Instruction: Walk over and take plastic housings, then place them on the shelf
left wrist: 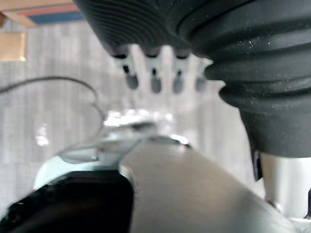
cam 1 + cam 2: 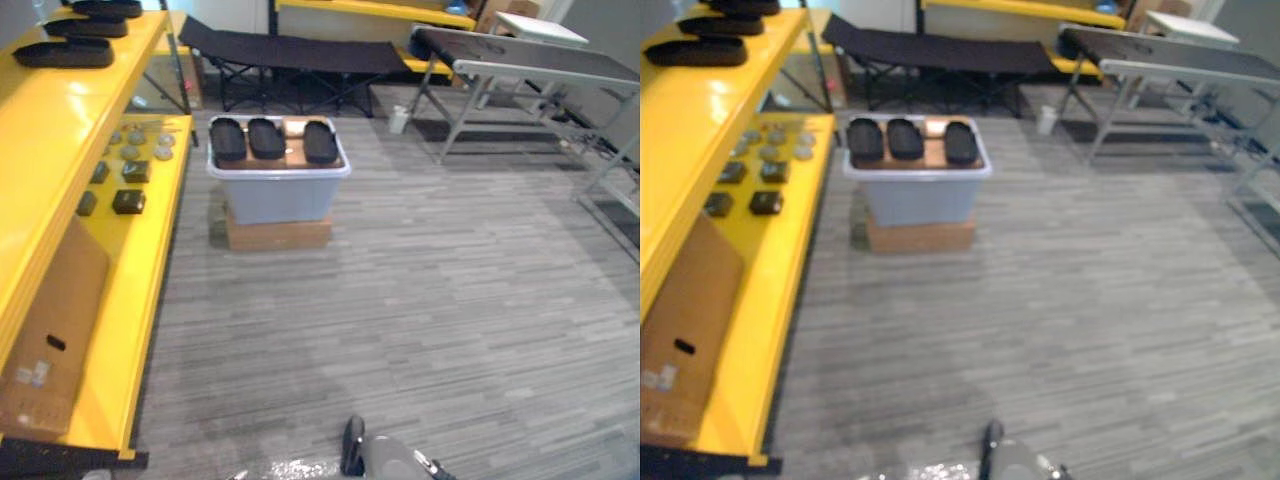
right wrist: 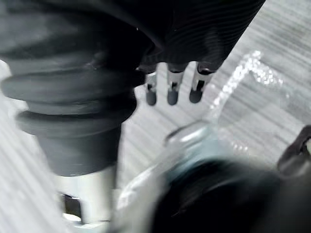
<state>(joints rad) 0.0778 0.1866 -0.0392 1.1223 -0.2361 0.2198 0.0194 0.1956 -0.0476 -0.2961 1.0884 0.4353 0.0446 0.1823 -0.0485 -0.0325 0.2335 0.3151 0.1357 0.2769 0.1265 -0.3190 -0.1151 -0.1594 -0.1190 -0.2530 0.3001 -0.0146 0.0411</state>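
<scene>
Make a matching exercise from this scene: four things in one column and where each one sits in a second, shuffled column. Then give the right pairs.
Things:
1. bin
2. carton
3. cot
4. cup

Places:
A. on the lower shelf, at its near end
B. on top of a brown box
C. on the floor beside the grey table's leg
D. at the far end of the room, behind the bin

Pairs: 1-B, 2-A, 3-D, 4-C
</scene>
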